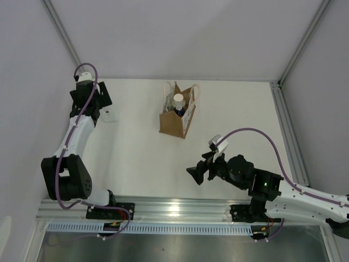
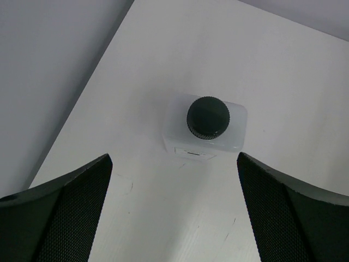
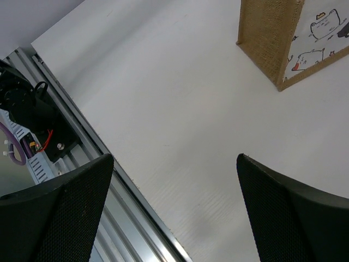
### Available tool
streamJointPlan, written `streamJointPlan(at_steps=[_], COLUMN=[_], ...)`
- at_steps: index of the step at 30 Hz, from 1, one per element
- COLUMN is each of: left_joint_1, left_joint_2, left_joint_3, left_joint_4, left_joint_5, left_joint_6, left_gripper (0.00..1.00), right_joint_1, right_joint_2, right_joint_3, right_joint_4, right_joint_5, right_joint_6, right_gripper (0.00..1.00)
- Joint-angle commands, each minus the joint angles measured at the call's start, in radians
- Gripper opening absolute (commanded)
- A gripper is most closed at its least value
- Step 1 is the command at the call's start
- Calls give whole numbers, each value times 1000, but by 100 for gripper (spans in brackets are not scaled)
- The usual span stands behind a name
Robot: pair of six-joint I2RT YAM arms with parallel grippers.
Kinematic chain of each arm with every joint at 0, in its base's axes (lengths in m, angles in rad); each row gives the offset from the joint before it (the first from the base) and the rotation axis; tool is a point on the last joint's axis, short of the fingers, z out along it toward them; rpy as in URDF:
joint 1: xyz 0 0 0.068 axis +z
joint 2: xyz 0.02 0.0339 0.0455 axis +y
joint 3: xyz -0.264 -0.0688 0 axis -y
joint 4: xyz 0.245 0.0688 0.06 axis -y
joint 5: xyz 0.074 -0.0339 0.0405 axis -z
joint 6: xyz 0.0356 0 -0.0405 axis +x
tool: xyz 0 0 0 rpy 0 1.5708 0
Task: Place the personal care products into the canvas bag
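Left pincer (image 2: pixel 173 165): spread wide and holding nothing; you see both dark pads low in its wrist view, with bare surface (image 2: pixel 180 218) between them.
Clear bottle (image 2: pixel 206 136): standing just beyond the pad tips, at about 12 to 1 o'clock in that view, touching neither pad.
Long axis: upright, with the dark round cap (image 2: pixel 208 118) facing the camera. The squarish body sits slightly turned against the line between the pads, so you would probably need a small wrist twist to meet its flat sides squarely.
Nearer arm: the left, clearly. From above, the bottle is right beside it at the far left of the surface.
Right pincer (image 3: pixel 173 164): also wide open and empty, well apart from the bottle.
Canvas bag (image 1: pixel 177 117): roughly 3 o'clock from the bottle in the top view, and 11 o'clock from the right pincer.
Top view only: the bag's open mouth, with a whitish bottle top (image 1: pixel 178 100) and something dark blue beside it inside.
Wrist views only: the left one gives the gap between pads and bottle; the right one shows the bag's woven side and cat-print panel, but not its inside.
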Motion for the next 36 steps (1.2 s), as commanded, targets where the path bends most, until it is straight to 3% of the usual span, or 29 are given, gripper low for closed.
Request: streamJointPlan(at_steps=[1,9,15,23,32,36], left_joint_1=[24,34,34,32,12,-21], left_joint_2=[35,142,211,248,279,273], left_joint_3=[-16,44,110,133,179,184], left_joint_4=[118,106,38,67,-22,-65], left_joint_5=[151,231,140,179,193,166], left_joint_6=[100,102,122,129,112,77], left_gripper=[99,99,99,98,82,65], right_joint_1=[15,27,35,44,58,64], right_joint_2=[-3,1,0,4,12,14], right_joint_3=[35,37,37,38,40,43], right_joint_4=[45,47,50,50,54,50], right_joint_5=[-6,-3,-1,5,10,20], right_joint_6=[9,9,8,6,5,0], right_gripper=[98,98,98,98,98,98])
